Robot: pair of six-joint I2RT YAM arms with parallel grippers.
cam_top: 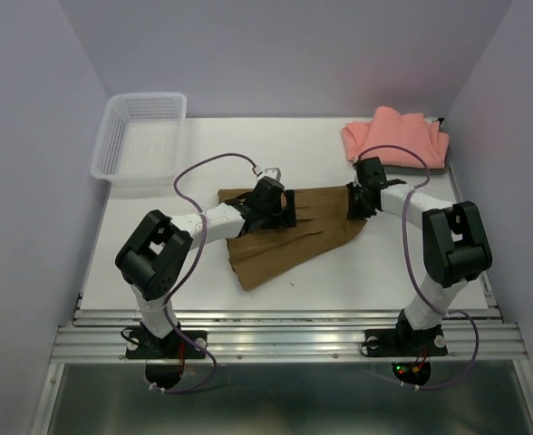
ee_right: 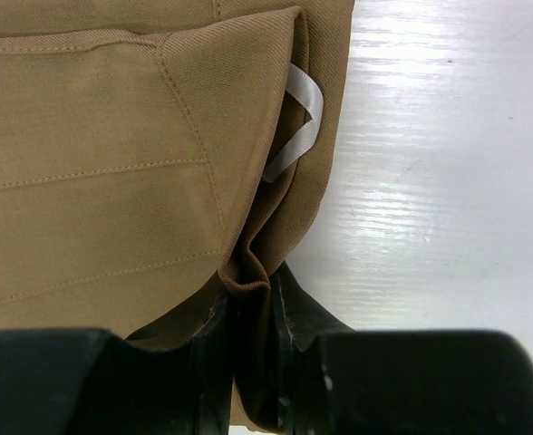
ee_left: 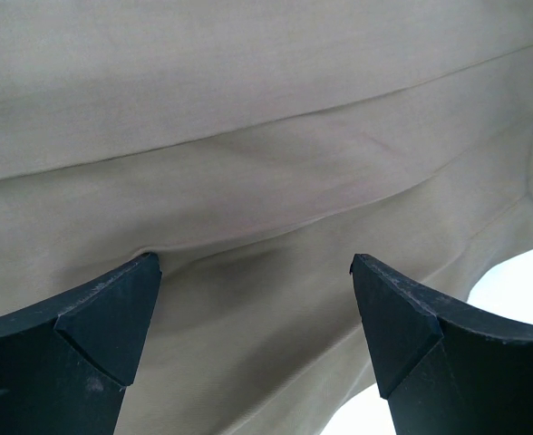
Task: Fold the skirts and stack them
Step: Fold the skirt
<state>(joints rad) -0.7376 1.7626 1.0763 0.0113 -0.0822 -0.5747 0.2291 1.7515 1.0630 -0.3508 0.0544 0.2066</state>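
The right pincer (ee_right: 251, 358) pinched a corner of the olive-brown pleated cloth skirt (ee_right: 103, 163); the left pincer (ee_left: 256, 313), wide open above it, should grip before lifting.

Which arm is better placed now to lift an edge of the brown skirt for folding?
The right arm. The right tool pinches a fold at the edge of the brown skirt, beside a white loop. The left tool is open above flat cloth and grips nothing.
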